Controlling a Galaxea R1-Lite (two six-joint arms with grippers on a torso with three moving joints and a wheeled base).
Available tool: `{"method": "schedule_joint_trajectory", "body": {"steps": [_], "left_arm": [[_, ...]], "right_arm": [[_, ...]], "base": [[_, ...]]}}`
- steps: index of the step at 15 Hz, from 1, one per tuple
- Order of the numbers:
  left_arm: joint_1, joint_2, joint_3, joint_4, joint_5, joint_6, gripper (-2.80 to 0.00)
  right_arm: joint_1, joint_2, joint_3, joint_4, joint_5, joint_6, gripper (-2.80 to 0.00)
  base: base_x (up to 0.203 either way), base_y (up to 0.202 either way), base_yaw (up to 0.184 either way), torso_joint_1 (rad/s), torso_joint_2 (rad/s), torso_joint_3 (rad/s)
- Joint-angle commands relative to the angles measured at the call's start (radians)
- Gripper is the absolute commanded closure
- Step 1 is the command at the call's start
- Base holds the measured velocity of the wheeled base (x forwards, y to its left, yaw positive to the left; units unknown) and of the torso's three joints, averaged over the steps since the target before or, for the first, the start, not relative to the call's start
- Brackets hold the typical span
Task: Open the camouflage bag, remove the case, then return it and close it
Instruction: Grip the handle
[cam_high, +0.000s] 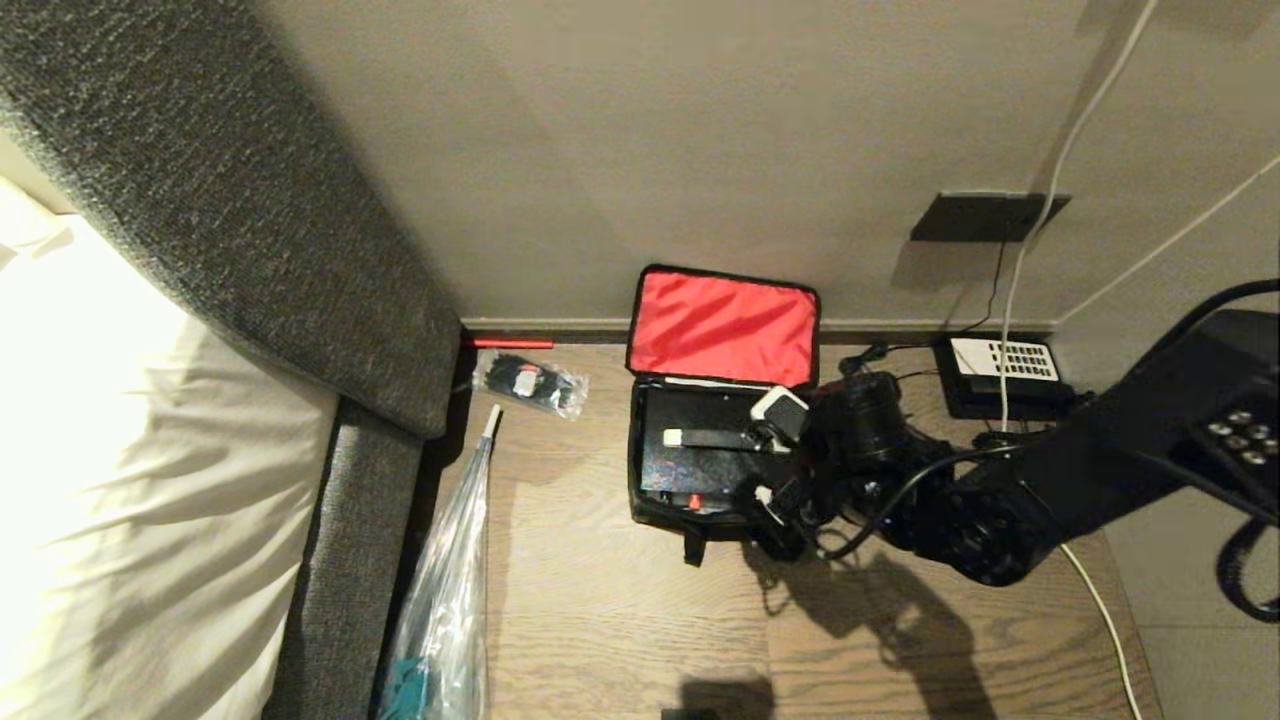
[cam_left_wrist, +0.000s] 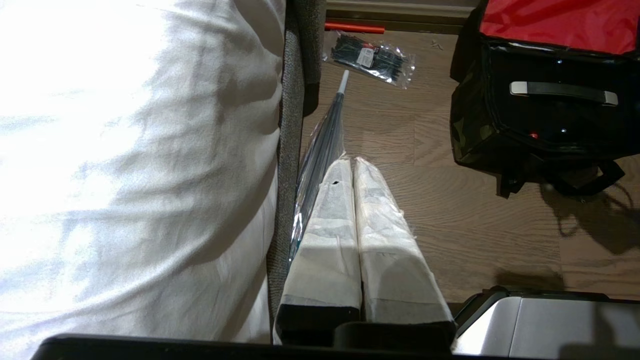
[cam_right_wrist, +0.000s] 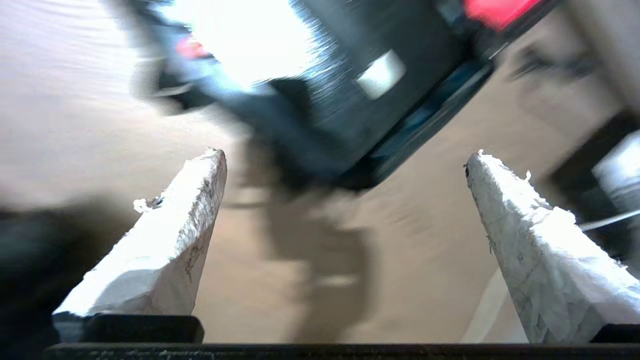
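Against the wall, camouflage bag (cam_high: 660, 500) lid upright, right gripper (cam_right_wrist: 345, 200) spread empty.

Camouflage bag (cam_high: 655, 505) – red lining, black case (cam_high: 700, 455) inside; phone (cam_high: 1003, 375) black, white keypad.

Head cam: high, looking down on the floor (cam_high: 600, 620) by the wall. Left wrist cam: high, faces the camouflage bag (cam_left_wrist: 530, 115) from well off. Right wrist cam: near the bag. All share it.

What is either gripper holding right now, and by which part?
Nothing. The right gripper is open and empty near the camouflage fabric bag; the left gripper is shut on nothing.
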Motion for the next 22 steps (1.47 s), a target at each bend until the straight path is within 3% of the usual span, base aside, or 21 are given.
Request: {"method": "schedule_joint_trajectory", "body": {"steps": [1, 7, 22], "left_arm": [[0.000, 0.000, 0.000, 0.001, 0.000, 0.000, 0.00], [0.000, 0.000, 0.000, 0.001, 0.000, 0.000, 0.00], [0.000, 0.000, 0.000, 0.001, 0.002, 0.002, 0.00]], "right_arm": [[0.016, -0.169, 0.102, 0.074, 0.033, 0.144, -2.80], [0.024, -0.216, 0.103, 0.114, 0.086, 0.150, -2.80], [0.024, -0.220, 0.115, 0.098, 0.088, 0.147, -2.80]], "base": [[0.000, 0.000, 0.000, 0.000, 0.00, 0.000], [0.000, 0.000, 0.000, 0.000, 0.00, 0.000], [0.019, -0.013, 0.000, 0.000, 0.00, 0.000]]}}
